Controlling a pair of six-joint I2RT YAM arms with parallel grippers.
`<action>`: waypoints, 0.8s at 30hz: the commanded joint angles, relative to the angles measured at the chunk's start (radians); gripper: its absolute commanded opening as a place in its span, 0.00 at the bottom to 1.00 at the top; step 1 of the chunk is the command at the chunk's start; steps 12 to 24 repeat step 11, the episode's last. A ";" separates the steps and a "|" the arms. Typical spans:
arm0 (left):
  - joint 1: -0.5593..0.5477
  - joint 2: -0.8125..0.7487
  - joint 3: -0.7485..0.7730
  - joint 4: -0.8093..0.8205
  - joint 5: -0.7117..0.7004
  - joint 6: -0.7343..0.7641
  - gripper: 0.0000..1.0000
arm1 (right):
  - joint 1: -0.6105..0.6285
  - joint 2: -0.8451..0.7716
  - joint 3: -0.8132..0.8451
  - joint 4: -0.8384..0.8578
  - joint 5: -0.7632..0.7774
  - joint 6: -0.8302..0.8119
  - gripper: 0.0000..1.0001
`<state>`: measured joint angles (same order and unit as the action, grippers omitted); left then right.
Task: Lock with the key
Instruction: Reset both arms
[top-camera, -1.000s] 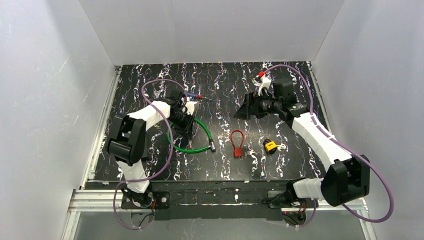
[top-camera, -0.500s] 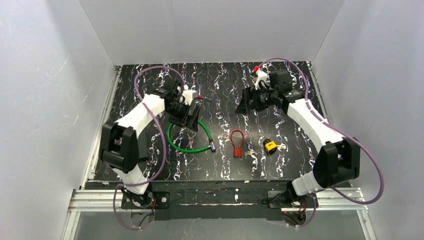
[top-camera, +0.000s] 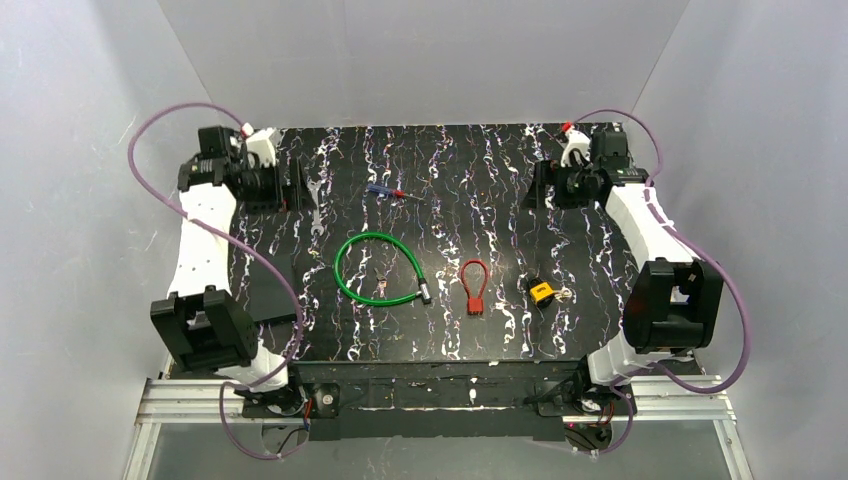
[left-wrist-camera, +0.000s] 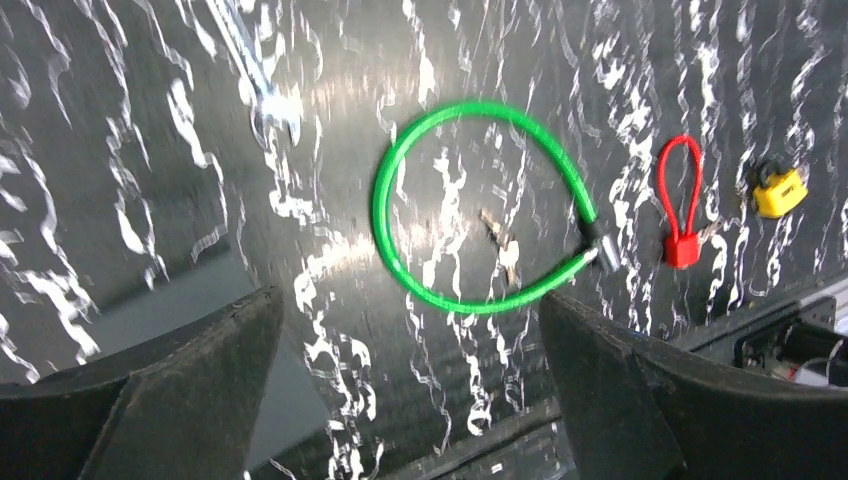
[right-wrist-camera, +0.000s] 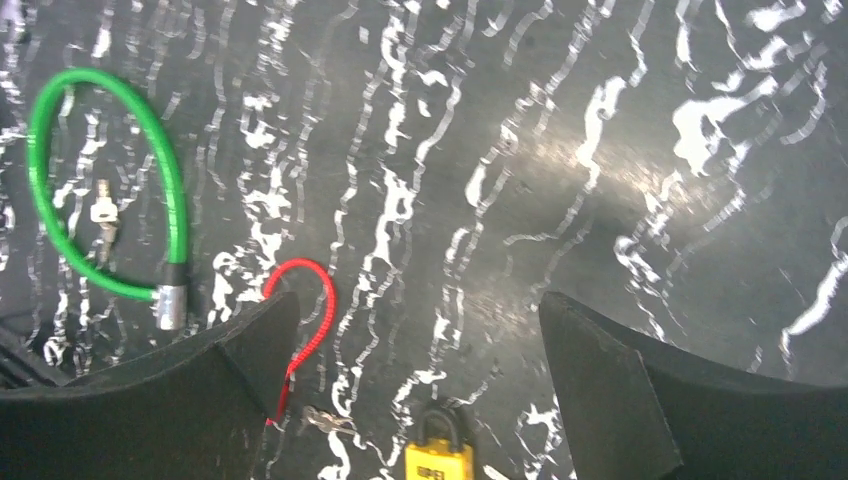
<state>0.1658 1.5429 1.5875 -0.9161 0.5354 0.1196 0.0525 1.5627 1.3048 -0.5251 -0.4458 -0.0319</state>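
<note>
The lock (top-camera: 542, 292), a small yellow padlock with a dark shackle, lies on the black marbled table (top-camera: 450, 340) right of centre, also seen in the wrist views (left-wrist-camera: 780, 192) (right-wrist-camera: 438, 460). One small silvery key (right-wrist-camera: 325, 420) lies just right of it. A second small key (right-wrist-camera: 100, 213) (left-wrist-camera: 497, 232) rests inside the green cable loop. My left gripper (top-camera: 295, 187) (left-wrist-camera: 408, 300) hangs open and empty at the far left. My right gripper (top-camera: 538, 187) (right-wrist-camera: 417, 297) hangs open and empty at the far right, well above the lock.
The green cable loop (top-camera: 340, 270) lies at centre left, with a red loop-shaped piece (top-camera: 474, 300) between it and the lock. A blue-handled screwdriver (top-camera: 385, 191) and a silver spanner (top-camera: 313, 205) lie at the back. A dark flat pad (top-camera: 270, 290) sits near left. White walls surround the table.
Both arms have drawn back from the middle to the far corners. The left gripper, earlier over the green loop, has opened. The lock, red piece and cable have not moved.
</note>
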 joint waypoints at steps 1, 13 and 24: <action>0.011 -0.155 -0.225 0.052 -0.049 0.014 0.98 | -0.042 0.011 -0.061 0.001 0.031 -0.066 0.98; 0.011 -0.259 -0.429 0.108 -0.129 -0.014 0.98 | -0.072 -0.085 -0.233 0.119 0.070 -0.078 0.98; 0.011 -0.259 -0.429 0.108 -0.129 -0.014 0.98 | -0.072 -0.085 -0.233 0.119 0.070 -0.078 0.98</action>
